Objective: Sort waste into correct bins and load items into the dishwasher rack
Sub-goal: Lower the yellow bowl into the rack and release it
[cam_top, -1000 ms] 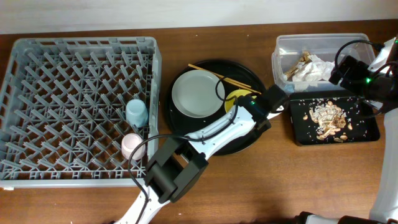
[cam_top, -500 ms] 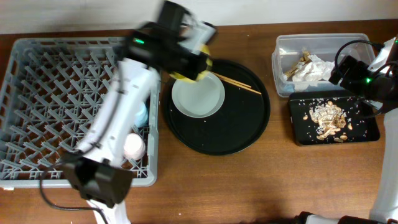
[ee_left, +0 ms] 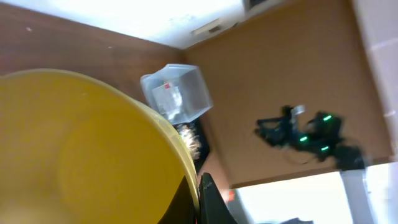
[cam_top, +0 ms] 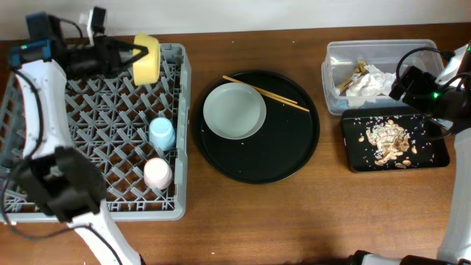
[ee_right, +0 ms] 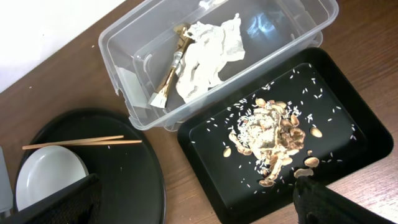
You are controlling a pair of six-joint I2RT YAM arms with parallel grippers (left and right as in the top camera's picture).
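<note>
My left gripper (cam_top: pixel 131 55) is shut on the rim of the yellow bowl (cam_top: pixel 147 59) and holds it on its side over the far right part of the grey dishwasher rack (cam_top: pixel 44 199). The bowl fills the left part of the left wrist view (ee_left: pixel 81 149). A blue cup (cam_top: pixel 162 133) and a pink cup (cam_top: pixel 157 174) stand in the rack. The pale plate (cam_top: pixel 234 110) and the chopsticks (cam_top: pixel 266 93) lie on the round black tray (cam_top: pixel 280 158). My right gripper (ee_right: pixel 199 211) is open and empty above the shallow black tray (ee_right: pixel 205 143) of food scraps (ee_right: pixel 270 134).
The clear tub (cam_top: pixel 335 55) at the far right holds white napkins (ee_right: pixel 208 46) and a brush. The shallow black tray (cam_top: pixel 434 156) sits just in front of it. Bare wooden table lies along the front edge.
My left arm has lifted the yellow bowl off the round black tray and carried it left to the rack's far side. The right arm has not moved.
</note>
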